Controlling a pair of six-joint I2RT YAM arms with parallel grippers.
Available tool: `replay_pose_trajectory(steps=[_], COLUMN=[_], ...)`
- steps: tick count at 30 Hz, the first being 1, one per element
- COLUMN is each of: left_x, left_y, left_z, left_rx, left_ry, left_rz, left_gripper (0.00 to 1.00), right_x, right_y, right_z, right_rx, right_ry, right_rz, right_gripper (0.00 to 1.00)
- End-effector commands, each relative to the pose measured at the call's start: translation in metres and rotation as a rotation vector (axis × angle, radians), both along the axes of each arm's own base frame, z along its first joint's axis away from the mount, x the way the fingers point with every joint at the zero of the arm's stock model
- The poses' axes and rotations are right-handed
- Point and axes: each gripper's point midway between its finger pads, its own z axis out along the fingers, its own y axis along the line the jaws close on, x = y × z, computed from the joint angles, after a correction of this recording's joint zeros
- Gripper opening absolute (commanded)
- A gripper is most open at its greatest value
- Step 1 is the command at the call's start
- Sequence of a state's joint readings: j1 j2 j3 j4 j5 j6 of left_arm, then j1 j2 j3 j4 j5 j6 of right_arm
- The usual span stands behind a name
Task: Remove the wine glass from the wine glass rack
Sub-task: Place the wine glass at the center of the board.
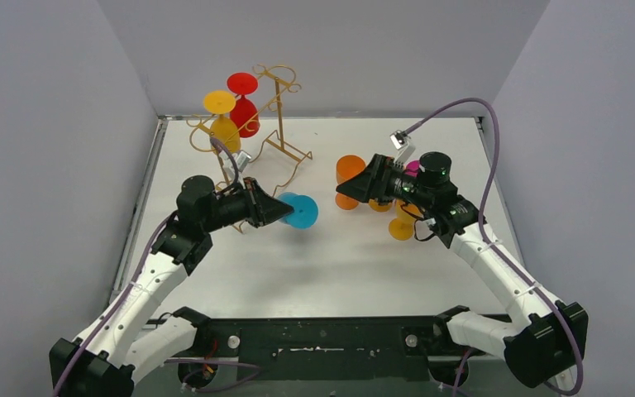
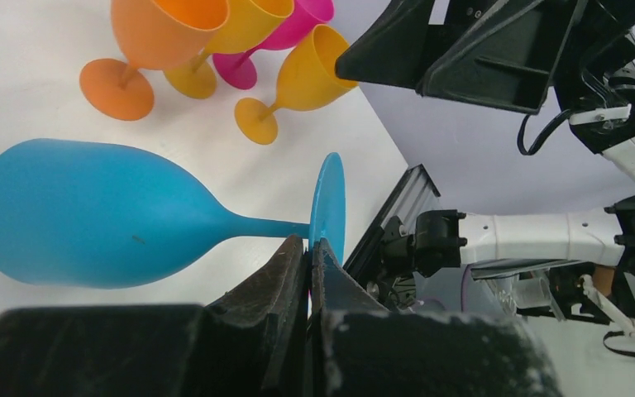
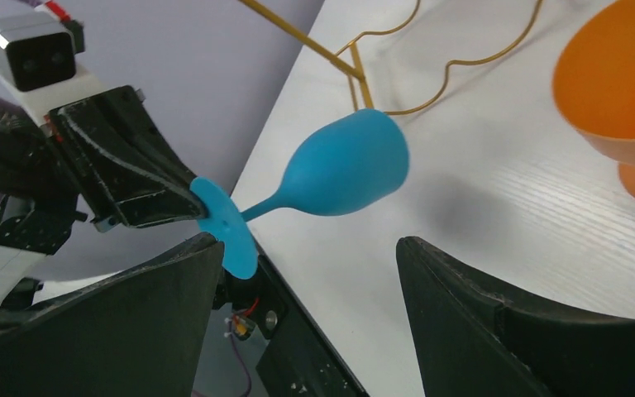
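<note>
Top cam: fixed, high up behind arm bases (image 1: 190, 318), looks down/fwd over the whole bench (image 1: 331, 273). Widest and farthest view, w/ rack (image 1: 252, 124) at back, L of centre.

L wrist cam: sits just behind left hand (image 2: 310, 246), looks out along its fingers, v. close. Frame is rolled, so bench runs slanted. Faces across twd right hand (image 2: 378, 76).

R wrist cam: same setup behind right hand, peers out between its two fingers, faces back twd left hand, close.

Shared: both wrist views catch the blue glass (image 2: 91, 215) from opp. sides, and each shows the other hand. Top view covers all of that.
</note>
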State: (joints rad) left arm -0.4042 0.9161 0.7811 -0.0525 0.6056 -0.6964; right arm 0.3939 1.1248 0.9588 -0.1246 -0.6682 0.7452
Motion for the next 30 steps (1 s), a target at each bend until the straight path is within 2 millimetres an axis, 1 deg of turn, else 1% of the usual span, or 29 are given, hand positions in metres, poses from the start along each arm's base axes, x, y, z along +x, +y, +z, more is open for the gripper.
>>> replay_pose_trajectory(steps=[1,5,7,11,14,17,20,26,27,29,30], left_x=[0.004,0.000,-0.002,-0.008,-0.015,-0.018,-0.017,-0.012,-0.011,-0.010,-0.010], left_y=[-0.015,-0.021,-0.022,-0.027,-0.031,-0.034,-0.036,-0.036,-0.035,-0.035,-0.035], left_z=[0.041,0.047,0.046,0.046,0.048,0.047,0.043,0.035,0.035,0.036,0.035], left_rx=[-0.056,-0.102,-0.110,-0.140,-0.168,-0.169,-0.162,-0.155,-0.155,-0.155,-0.155], left_ry=[-0.185,-0.206,-0.206,-0.198,-0.206,-0.208,-0.195,-0.178,-0.181,-0.182,-0.180], left_rz=[-0.046,-0.074,-0.087,-0.132,-0.189,-0.212,-0.218,-0.197,-0.192,-0.184,-0.182], left_gripper=[0.00,0.00,0.00,0.00,0.00,0.00,0.00,0.00,0.00,0.00,0.09], right_x=[-0.025,-0.041,-0.046,-0.048,-0.048,-0.049,-0.051,-0.053,-0.052,-0.050,-0.050], right_y=[0.023,0.040,0.046,0.053,0.056,0.058,0.059,0.060,0.060,0.059,0.059], right_z=[0.036,0.040,0.038,0.027,0.024,0.028,0.033,0.038,0.037,0.035,0.036], right_rx=[0.103,0.123,0.124,0.110,0.118,0.140,0.162,0.177,0.174,0.165,0.163], right_ry=[-0.127,-0.148,-0.146,-0.102,-0.076,-0.077,-0.093,-0.098,-0.099,-0.100,-0.104], right_rz=[0.158,0.253,0.284,0.316,0.332,0.345,0.358,0.373,0.369,0.355,0.348], right_gripper=[0.79,0.78,0.76,0.71,0.60,0.46,0.31,0.02,0.00,0.00,0.00])
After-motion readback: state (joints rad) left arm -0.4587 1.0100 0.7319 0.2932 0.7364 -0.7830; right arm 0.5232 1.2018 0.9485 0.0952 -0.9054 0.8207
